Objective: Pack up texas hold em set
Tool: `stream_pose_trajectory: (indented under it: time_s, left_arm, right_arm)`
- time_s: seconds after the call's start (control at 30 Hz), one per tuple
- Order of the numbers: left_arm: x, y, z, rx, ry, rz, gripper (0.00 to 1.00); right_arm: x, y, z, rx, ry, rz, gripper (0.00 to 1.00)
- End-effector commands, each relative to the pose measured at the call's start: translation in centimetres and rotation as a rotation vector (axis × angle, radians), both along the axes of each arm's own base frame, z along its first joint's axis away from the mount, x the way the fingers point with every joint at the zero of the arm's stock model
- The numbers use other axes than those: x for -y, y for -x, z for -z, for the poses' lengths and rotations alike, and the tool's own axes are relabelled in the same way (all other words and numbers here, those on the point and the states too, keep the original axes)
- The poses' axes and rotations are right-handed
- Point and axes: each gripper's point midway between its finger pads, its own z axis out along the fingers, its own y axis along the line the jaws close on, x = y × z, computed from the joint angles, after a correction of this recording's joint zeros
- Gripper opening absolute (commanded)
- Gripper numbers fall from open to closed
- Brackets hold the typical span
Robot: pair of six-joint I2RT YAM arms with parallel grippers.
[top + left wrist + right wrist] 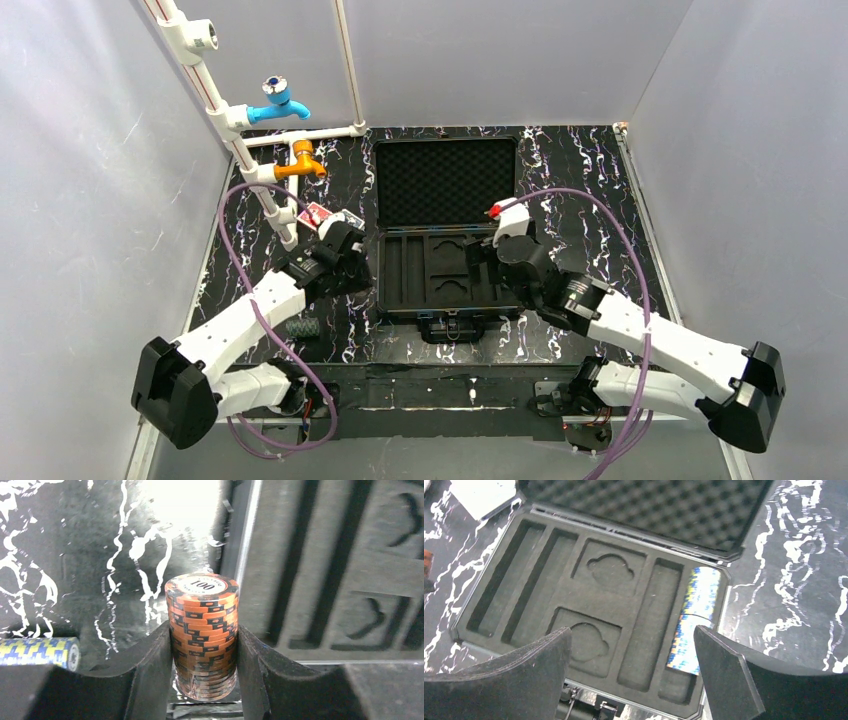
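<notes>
Locate the briefcase open at the middle of the marbled table, foam lid laid back toward the far wall, slotted tray toward the arm bases. Find the left gripper just outside the tray's left wall, fingers pinching an orange chip roll from both sides; roll upright, top chip marked 100, both pads in contact with its sides, base at or just above the glossy surface, contact there not determinable. Note tight room on this side: case wall immediately right of the roll, white pipes with blue tap and orange tap beyond to the left, red card deck flat on the table between pipe foot and gripper. See a loose chip roll, blue and yellow, lying on its side left of the left finger and apart from it, beside the left forearm. Find the right gripper above the tray's near right part, jaws spread wide, only air between the pads. Read a blue-and-yellow chip roll seated lengthwise in the rightmost long slot, against the tray's right rim. Note a broad strip of marbled surface between the case's right edge and the right enclosure wall
</notes>
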Motion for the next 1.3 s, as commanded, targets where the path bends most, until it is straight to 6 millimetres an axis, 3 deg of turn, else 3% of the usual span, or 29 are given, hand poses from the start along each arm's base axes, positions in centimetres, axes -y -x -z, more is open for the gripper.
stream_pose_trajectory:
  time_s: [0.0,0.23,0.63,0.9,0.93,1.27]
  left_arm:
    - [3.1,-1.6,-4.2,0.081,0.055,0.070,0.00]
    - [6.7,-3.4,-5.9,0.099,0.071,0.140,0.00]
    - [14.3,-6.0,-6.7,0.087,0.161,0.250,0.00]
    - [19.2,-8.1,-6.2,0.050,0.224,0.296,0.00]
    - [21.0,-8.8,-6.2,0.042,0.250,0.313,0.00]
    - [25.4,-10.8,-5.0,0.001,0.306,0.348,0.00]
  right_arm:
    - [2.4,-1.7,-4.5,0.178,-0.099,0.156,0.98]
    - [4.7,-2.4,-6.3,0.287,-0.098,0.248,0.98]
    - [4.7,-2.2,-6.5,0.262,-0.046,0.231,0.98]
    - [6.2,-1.9,-9.5,0.338,-0.079,0.247,0.98]
    - [6.8,-1.8,-10.6,0.363,-0.068,0.255,0.98]
    - [9.0,-1.9,-12.9,0.458,-0.091,0.345,1.00]
